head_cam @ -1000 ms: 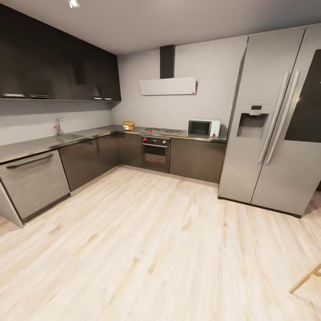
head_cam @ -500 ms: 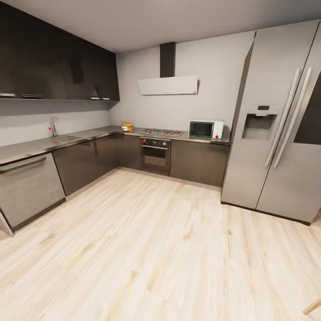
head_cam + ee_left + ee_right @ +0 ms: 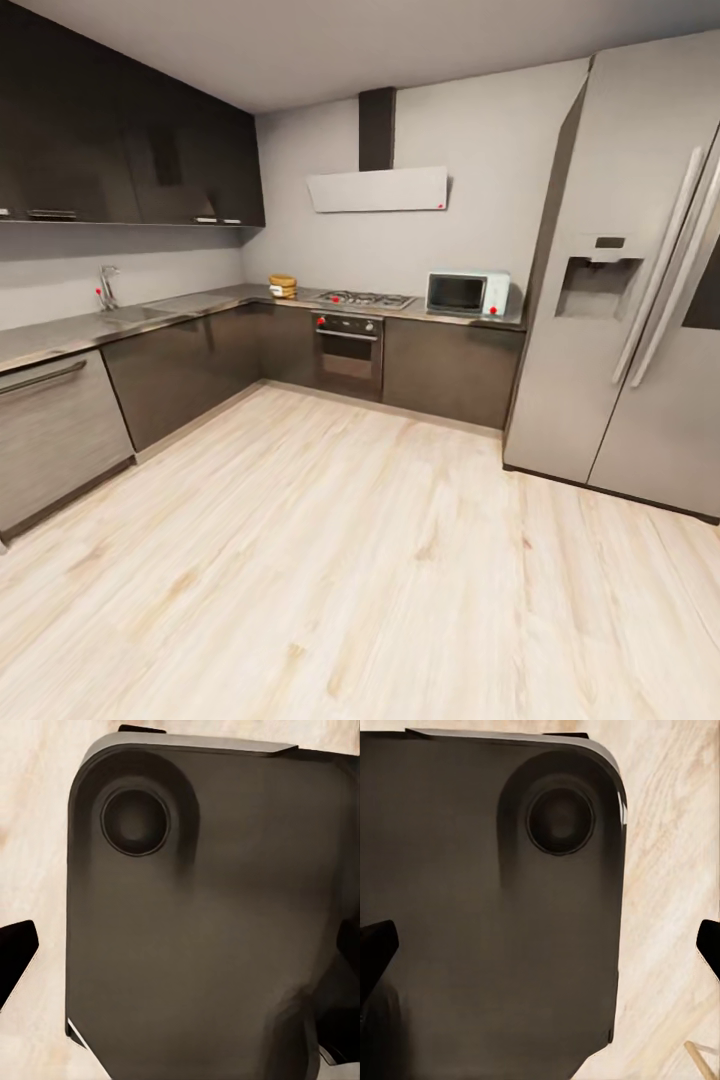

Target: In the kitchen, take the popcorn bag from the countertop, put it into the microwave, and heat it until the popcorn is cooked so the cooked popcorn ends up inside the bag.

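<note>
1. On my left wrist feed, the left gripper (image 3: 180, 945) shows one dark fingertip at each side edge of the frame, spread wide apart, with nothing between them but the robot's own dark base (image 3: 202, 922) below.
2. My right wrist feed gives the same picture: the right gripper (image 3: 540, 945) has its dark fingertips at opposite edges, wide open and holding nothing, above the dark base (image 3: 487, 907) and the pale wood floor (image 3: 667, 870).
3. A thin tan wooden piece (image 3: 697, 1057) sits on the floor just beside the base; I cannot tell what it is.
4. From the head camera I see the kitchen across a wide stretch of floor (image 3: 350, 560).
5. The microwave (image 3: 467, 294) sits on the countertop (image 3: 200, 300), door shut, well away from me.
6. The steel fridge (image 3: 630, 290) stands just beside the microwave; on its other side comes the gas hob (image 3: 365, 298), with the built-in oven (image 3: 348, 352) below and the white hood (image 3: 378, 189) above.
7. Beyond the hob from the microwave, in the countertop's corner, is a small tan object (image 3: 283, 286), which looks like the popcorn bag, though it is too small to be sure.
8. Further along that run from the microwave are the tap (image 3: 105, 287) and a dishwasher front (image 3: 55, 430).
</note>
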{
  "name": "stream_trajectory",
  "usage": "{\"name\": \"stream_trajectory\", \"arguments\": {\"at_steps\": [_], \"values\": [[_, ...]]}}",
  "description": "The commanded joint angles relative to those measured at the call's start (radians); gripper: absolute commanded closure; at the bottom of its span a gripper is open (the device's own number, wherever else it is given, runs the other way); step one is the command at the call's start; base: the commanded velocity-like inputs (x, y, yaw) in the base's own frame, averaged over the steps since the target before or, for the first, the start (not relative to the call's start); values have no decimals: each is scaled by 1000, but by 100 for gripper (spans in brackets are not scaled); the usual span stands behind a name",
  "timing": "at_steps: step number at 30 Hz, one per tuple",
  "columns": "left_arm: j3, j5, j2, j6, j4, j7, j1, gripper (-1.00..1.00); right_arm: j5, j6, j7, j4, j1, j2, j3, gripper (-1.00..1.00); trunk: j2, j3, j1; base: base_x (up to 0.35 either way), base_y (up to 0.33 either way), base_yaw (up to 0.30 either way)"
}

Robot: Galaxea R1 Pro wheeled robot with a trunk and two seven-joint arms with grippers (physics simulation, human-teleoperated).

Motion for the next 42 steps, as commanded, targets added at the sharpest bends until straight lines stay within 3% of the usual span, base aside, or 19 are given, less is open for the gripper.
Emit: {"name": "stream_trajectory", "arguments": {"at_steps": [1,42], "values": [[6,6,0,-1,0,1,0,-100,-2,-4,0,0,0,0,-1,-100,0,-1,1,323,0,0],[7,5,-1,-2,0,1,0,-100,17,-5,3,0,0,1,6,-100,0,-1,1,323,0,0]]}}
